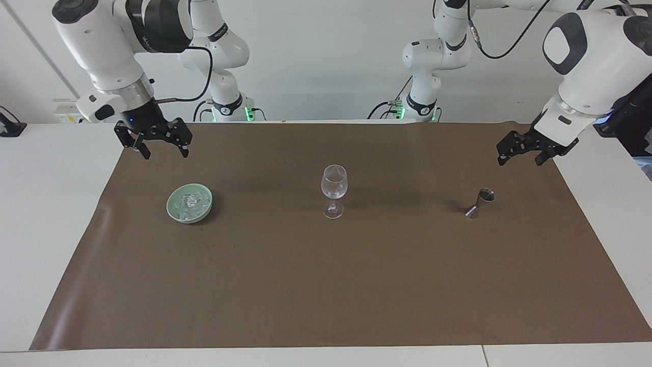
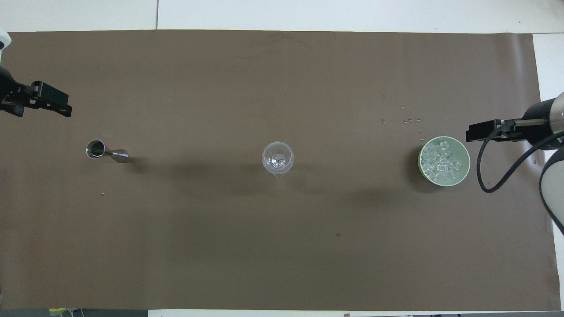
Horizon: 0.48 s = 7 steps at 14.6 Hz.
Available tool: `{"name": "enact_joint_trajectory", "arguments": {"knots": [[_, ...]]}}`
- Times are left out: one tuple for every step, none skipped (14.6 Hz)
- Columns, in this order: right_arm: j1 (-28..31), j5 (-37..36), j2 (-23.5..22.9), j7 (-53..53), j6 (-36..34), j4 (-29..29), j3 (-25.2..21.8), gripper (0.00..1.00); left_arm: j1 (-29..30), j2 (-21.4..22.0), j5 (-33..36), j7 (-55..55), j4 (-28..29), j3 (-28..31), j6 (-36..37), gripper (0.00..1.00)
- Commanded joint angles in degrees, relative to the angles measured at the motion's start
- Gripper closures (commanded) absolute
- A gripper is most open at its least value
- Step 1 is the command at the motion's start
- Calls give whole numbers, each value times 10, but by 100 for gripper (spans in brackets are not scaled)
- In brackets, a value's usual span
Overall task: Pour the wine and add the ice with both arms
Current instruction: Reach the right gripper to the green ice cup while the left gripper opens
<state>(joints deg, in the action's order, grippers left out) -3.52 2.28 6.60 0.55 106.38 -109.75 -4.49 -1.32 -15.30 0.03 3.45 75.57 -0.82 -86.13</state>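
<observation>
My left claw [image 1: 524, 155] hangs released over the mat's [image 1: 326, 285] edge above the jigger [image 1: 480, 202]; my right claw [image 1: 162, 147], released, over the mat beside the ice [image 1: 190, 203] bowl [image 1: 175, 215].

A brown mat [image 1: 326, 285] covers the white table [image 1: 51, 229].

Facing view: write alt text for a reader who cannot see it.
Two white robot arms hang open grippers over a brown mat: the right gripper above the mat near a green bowl of ice, the left gripper near a metal jigger. A stemmed glass stands between bowl and jigger.
</observation>
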Motion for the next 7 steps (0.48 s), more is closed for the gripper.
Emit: {"name": "enact_joint_trajectory", "arguments": {"knots": [[9,9,15,14,47,-64,4,0,2,-62,-10,8,-78,4,23,0],[11,9,-3,27,64,-71,4,0,3,-59,-13,5,-74,3,25,0],[13,9,-25,44,82,-74,4,0,5,-55,-32,-5,-63,6,25,0],[23,9,-41,63,103,-78,4,0,23,-48,-57,-30,-48,15,27,0],[28,9,-50,75,123,-89,4,0,35,-31,-72,-71,-26,18,30,0],[29,9,-54,77,140,-102,4,0,37,-18,-73,-102,4,19,31,0],[29,9,-55,78,166,-122,4,0,38,-2,-77,-126,34,20,31,0]]}}
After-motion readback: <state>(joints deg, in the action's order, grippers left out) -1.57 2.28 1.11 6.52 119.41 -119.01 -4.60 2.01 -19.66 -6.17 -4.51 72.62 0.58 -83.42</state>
